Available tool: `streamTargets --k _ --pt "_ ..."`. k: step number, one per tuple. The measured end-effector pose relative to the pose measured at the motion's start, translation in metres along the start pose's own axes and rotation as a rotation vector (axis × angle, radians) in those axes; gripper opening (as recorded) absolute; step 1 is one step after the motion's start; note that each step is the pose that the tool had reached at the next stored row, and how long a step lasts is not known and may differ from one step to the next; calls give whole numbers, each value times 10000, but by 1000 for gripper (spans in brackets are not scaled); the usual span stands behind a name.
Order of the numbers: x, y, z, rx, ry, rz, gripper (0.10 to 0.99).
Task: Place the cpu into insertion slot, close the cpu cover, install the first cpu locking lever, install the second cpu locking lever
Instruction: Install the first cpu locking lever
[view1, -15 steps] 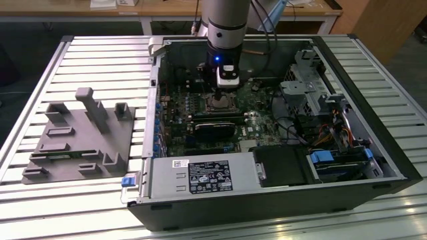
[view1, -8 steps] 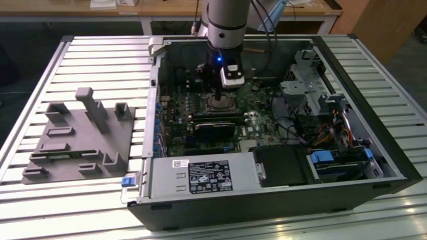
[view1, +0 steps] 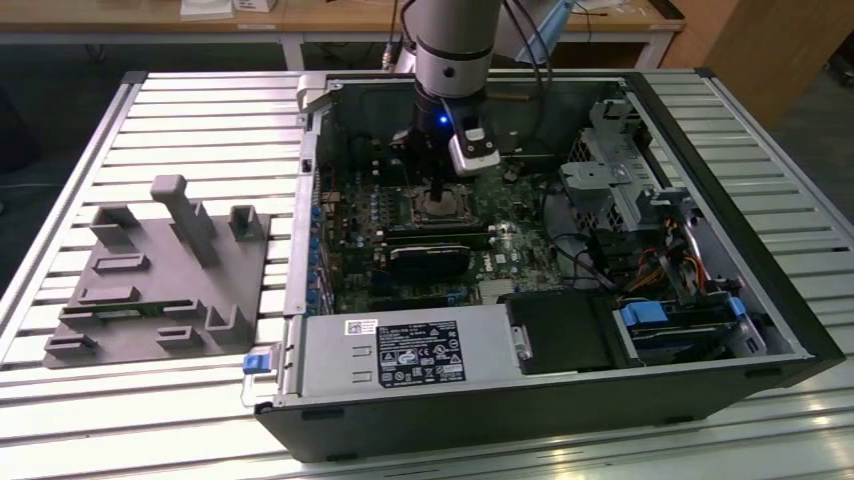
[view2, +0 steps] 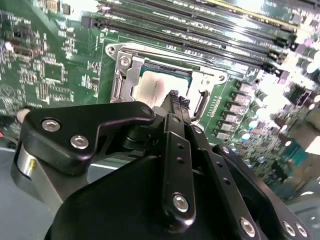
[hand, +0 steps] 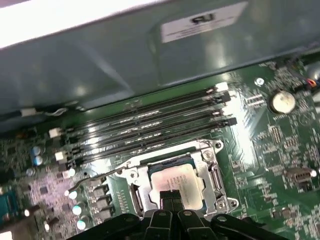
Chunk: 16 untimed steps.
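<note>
Exterior view looks down on the computer case (view1: 534, 420); both wrist views closely share the insertion slot (view2: 124, 74) (hand: 136, 189).

Nothing is legible. A black label (view1: 418, 353) marks the power supply (view1: 487, 347), a white sticker (view1: 362, 326) at its ten o'clock.

1. An open computer case (view1: 534, 425) is seen lying on a slatted metal table (view1: 200, 110).
2. The arm (view1: 451, 40) is lowered into the case, with the gripper (view1: 437, 190) held over the insertion slot (view1: 441, 210).
3. A black graphics card (view1: 427, 258) is seated near the slot.
4. A grey fixture (view1: 160, 275) is set beside the case, at the exterior view's left.
</note>
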<state>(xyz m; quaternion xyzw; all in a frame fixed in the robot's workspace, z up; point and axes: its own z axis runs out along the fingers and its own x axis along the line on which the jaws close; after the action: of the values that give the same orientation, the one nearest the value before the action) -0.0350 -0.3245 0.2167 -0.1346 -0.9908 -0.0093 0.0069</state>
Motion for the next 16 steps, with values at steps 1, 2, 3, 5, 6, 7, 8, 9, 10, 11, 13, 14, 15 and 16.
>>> streamTargets --k 1,2,3,5,6,7,8,9,10,11,13,14,15,16 --pt "0 0 1 3 4 -189 106" --pt "0 0 1 6 6 -370 106" --pt "0 0 2 9 9 -554 106" --pt "0 0 2 15 16 -901 106" --pt "0 0 2 18 19 -1066 106" --pt "0 0 2 21 21 -1241 106" --pt "0 0 2 23 24 -1414 106" --pt "0 0 2 26 27 -1593 106" --pt "0 0 3 29 29 -1753 106" --pt "0 0 3 30 29 -1891 106" --pt "2 -1 4 34 -5 -2033 106" --pt "4 -1 4 47 -40 -2037 106" --pt "9 -2 4 67 -81 -2038 106" --pt "11 -3 4 90 -110 -2038 106"
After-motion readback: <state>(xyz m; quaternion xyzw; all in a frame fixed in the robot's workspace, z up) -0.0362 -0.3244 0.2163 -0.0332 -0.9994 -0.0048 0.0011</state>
